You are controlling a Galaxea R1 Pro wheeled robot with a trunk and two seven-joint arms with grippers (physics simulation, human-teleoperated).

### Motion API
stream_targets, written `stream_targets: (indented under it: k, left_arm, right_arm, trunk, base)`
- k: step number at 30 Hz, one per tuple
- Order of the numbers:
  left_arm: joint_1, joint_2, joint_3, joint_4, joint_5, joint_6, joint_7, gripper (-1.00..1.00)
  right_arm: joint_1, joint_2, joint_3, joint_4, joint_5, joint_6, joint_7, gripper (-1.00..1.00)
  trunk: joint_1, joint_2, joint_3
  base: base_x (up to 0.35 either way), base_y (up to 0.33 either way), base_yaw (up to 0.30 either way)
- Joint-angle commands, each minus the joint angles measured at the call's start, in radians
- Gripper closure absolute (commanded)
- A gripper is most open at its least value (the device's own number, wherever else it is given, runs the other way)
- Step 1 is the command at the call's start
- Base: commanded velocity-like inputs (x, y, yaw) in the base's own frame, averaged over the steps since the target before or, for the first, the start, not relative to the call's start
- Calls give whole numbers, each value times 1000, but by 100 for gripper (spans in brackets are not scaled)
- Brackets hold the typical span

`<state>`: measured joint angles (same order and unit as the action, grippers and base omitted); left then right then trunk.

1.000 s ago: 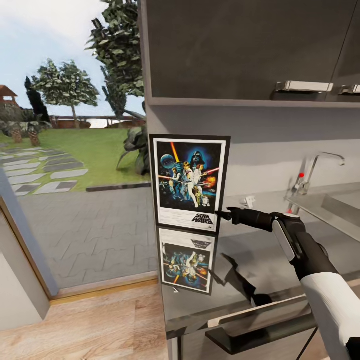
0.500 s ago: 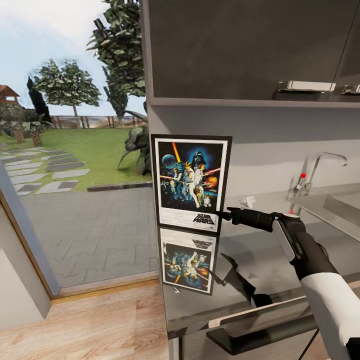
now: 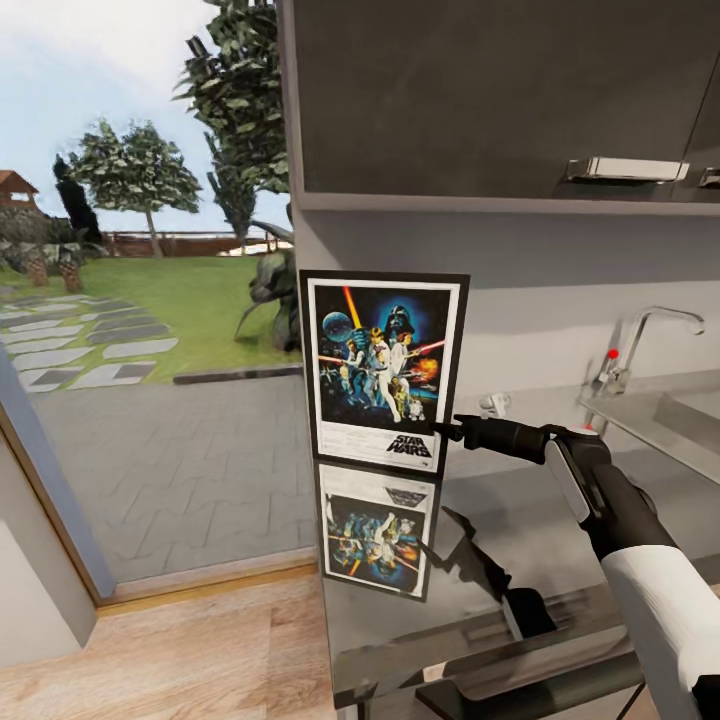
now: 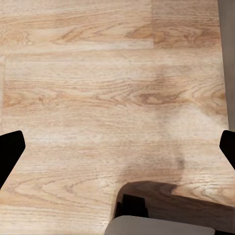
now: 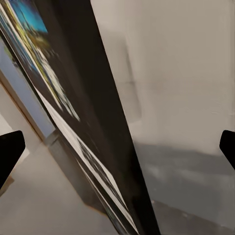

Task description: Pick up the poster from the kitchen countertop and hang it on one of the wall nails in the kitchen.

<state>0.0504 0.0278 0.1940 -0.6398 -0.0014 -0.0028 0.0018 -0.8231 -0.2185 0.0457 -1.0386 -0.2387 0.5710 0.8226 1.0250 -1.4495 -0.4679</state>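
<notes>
On the surface end by the window, poster is stood upright on its lower edge, back close to the wall, mirrored in the glossy top. Right end effector is seen at its lower right corner; fingers spread wide in wrist view, frame edge between them, not yet clamped. Judged: thin, stiff, light, easily tipped; glossy face prob. slippery. Hold best taken on side edge of frame. Left end effector released, over wood floor.
</notes>
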Motion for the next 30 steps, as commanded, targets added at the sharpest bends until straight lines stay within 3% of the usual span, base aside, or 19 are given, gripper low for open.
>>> stream_targets:
  k: [1, 20, 21, 30]
  left_arm:
    - [0, 0, 1, -1, 0, 0, 0, -100]
    - [0, 0, 1, -1, 0, 0, 0, -100]
    - [0, 0, 1, -1, 0, 0, 0, -100]
    - [0, 0, 1, -3, 0, 0, 0, -100]
  right_arm:
    - [-1, -1, 2, -1, -8, 7, -2, -100]
    - [-1, -1, 2, -4, -8, 7, -2, -100]
    - [-1, -1, 2, -4, -8, 7, -2, 100]
    - [-1, -1, 2, -8, -8, 7, -1, 100]
  trunk:
    - [0, -1, -1]
    - [0, -1, -1]
    - [0, -1, -1]
    - [0, -1, -1]
  base:
    - [9, 0, 0]
    - [1, 0, 0]
    - [0, 0, 0]
    - [0, 0, 0]
